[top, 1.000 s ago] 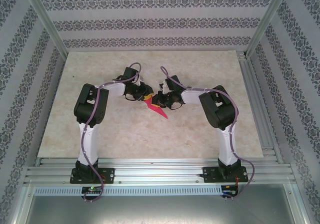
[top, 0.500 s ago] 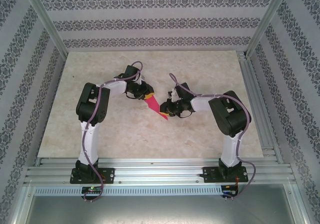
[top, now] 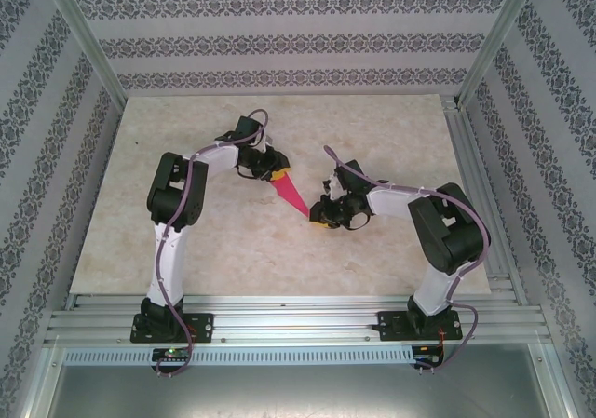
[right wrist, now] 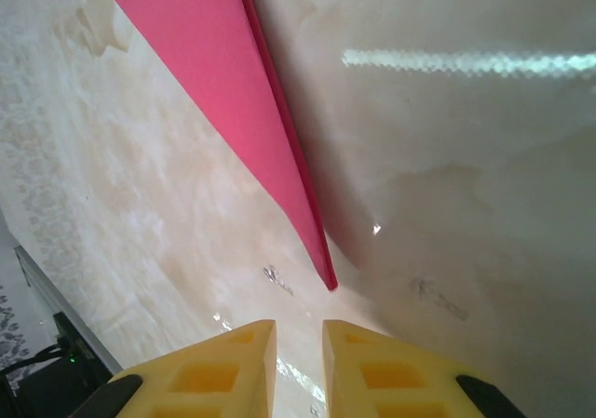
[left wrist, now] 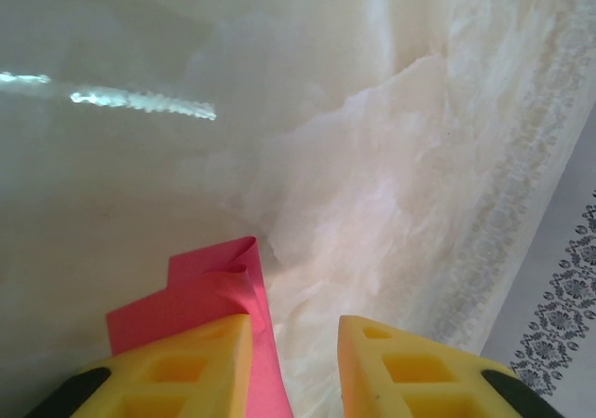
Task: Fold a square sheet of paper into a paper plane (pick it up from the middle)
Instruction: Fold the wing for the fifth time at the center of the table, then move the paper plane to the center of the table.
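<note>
The paper plane [top: 291, 193] lies flat near the middle of the surface [top: 391, 129], between the two arms. It is a narrow magenta-red dart. Its wide end points up and to the left, and its sharp tip points down and to the right in the overhead view.

In the left wrist view the wide end [left wrist: 209, 288] shows creased layers, with one corner curled up a little. In the right wrist view the long pointed half [right wrist: 233, 92] runs down to a fine tip lying on the surface.

The left fingers [top: 276, 168] are at the wide end of the plane. Seen from the wrist, these yellow fingers [left wrist: 186, 367] stand apart with a clear gap. The paper passes behind the finger on the left of that picture, and its edge runs along the inner side of that finger into the gap. The other finger is clear of the paper. Whether the first finger touches the sheet cannot be told, but the pair is not closed on it.

The right fingers [top: 319, 220] are just past the plane's tip. From the wrist, these yellow fingers [right wrist: 372, 371] have only a narrow slit between them and hold nothing. The tip lies just ahead of them without touching.

The surface is pale and marbled, and a streak of light glares off it. Walls [top: 298, 41] with bands of dark pattern close in the back and sides, and metal rails [top: 298, 320] run along the near edge, where both arm bases are bolted.
</note>
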